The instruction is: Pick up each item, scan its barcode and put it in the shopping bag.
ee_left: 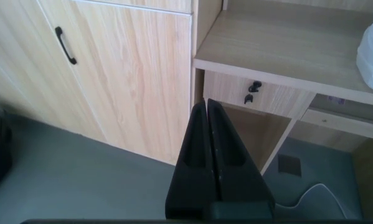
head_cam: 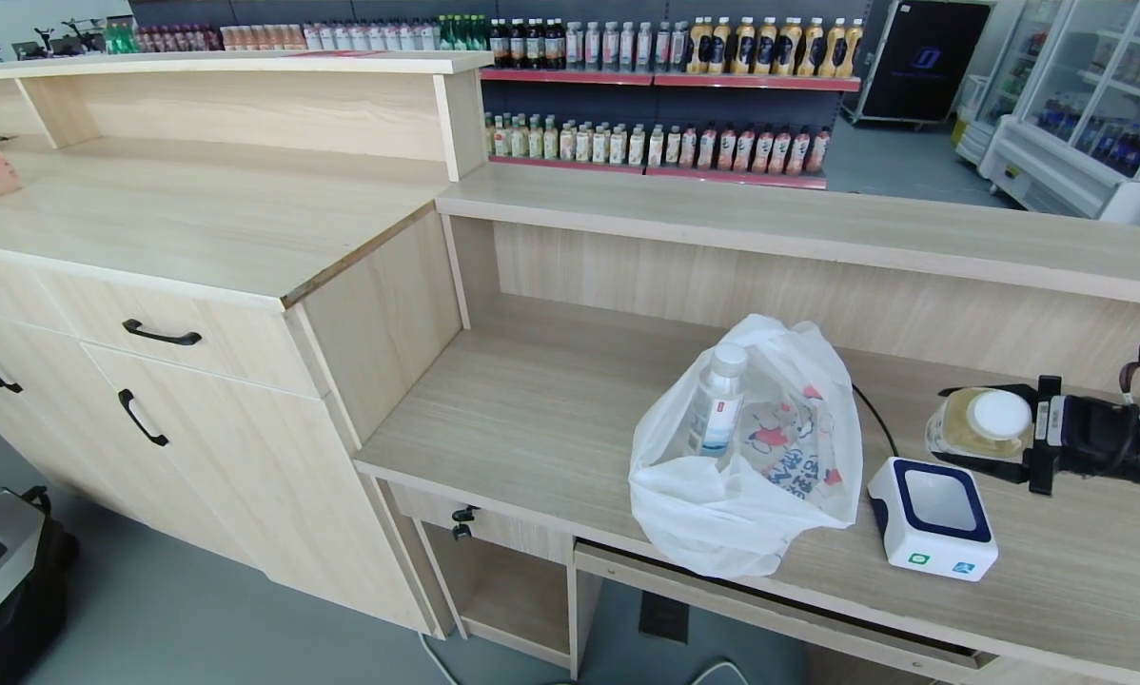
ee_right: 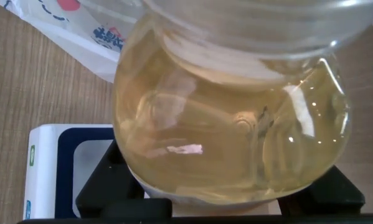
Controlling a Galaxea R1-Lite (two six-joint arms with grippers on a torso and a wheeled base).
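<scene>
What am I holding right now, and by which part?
The right gripper clamps the bottle of yellowish drink across its body. The left gripper is shut on nothing.

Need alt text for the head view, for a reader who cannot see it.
The right gripper holds a clear, white-capped bottle of yellowish liquid close over a white, blue-framed scanner on a pale wooden counter. Beside the scanner, a white plastic shopping bag holds another clear bottle.
</scene>
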